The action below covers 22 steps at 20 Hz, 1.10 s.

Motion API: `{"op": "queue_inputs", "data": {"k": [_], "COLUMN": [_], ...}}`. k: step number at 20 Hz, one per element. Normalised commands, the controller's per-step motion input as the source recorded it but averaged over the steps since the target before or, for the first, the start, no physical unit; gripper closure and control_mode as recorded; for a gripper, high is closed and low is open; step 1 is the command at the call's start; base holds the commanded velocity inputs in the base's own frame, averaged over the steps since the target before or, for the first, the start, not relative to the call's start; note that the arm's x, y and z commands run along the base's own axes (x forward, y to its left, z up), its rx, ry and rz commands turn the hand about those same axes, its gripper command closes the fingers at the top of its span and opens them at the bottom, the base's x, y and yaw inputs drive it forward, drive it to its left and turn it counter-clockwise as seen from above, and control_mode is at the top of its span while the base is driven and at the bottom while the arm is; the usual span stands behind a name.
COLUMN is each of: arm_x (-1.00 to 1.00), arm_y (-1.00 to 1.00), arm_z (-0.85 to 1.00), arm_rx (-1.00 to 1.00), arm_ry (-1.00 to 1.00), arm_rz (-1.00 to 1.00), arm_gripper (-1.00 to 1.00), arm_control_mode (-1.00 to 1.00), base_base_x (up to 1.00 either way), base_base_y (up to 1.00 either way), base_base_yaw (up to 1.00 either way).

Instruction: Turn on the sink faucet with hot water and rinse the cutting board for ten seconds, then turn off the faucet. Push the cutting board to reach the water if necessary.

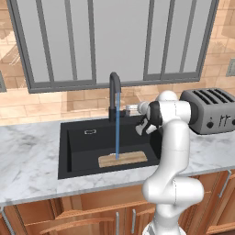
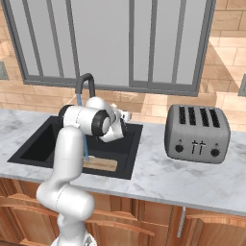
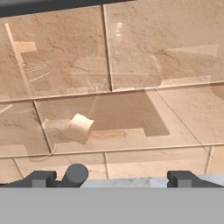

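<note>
1. A black sink faucet (image 1: 114,94) pours the water (image 1: 117,126), a thin blue stream, onto the cutting board (image 1: 122,159).
2. The board lies flat in the black sink (image 1: 78,149), set in a marble counter (image 1: 27,156).
3. The pincer (image 3: 113,178), fingertips wide apart and holding nothing, faces the tiled wall beside the faucet.
4. A toaster (image 2: 197,134) stands to the right.

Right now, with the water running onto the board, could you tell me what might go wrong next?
1. The end effector sits open beside the sink faucet facing the wall tiles; closing the tap could miss or overshoot the lever.
2. The water lands a little left of the middle of the cutting board, so its right end may go unrinsed.
3. The hand is near the faucet and could clip the spout.
</note>
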Motion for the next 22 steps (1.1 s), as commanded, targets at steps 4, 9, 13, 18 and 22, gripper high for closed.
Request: {"op": "queue_inputs", "data": {"k": [4,9,13,18,22], "arm_x": [0.0,0.0,0.0,0.0,0.0], "arm_y": [-0.02,0.0,0.0,0.0,0.0], "arm_z": [0.0,0.0,0.0,0.0,0.0], "arm_rx": [0.0,0.0,0.0,0.0,0.0], "arm_ry": [0.0,0.0,0.0,0.0,0.0], "arm_rz": [0.0,0.0,0.0,0.0,0.0], "arm_gripper": [-1.0,-1.0,-1.0,-1.0,-1.0], "arm_control_mode": [-1.0,-1.0,-1.0,-1.0,-1.0], "base_base_x": [0.0,0.0,0.0,0.0,0.0], "base_base_y": [0.0,0.0,0.0,0.0,0.0], "base_base_yaw": [0.0,0.0,0.0,0.0,0.0]}}
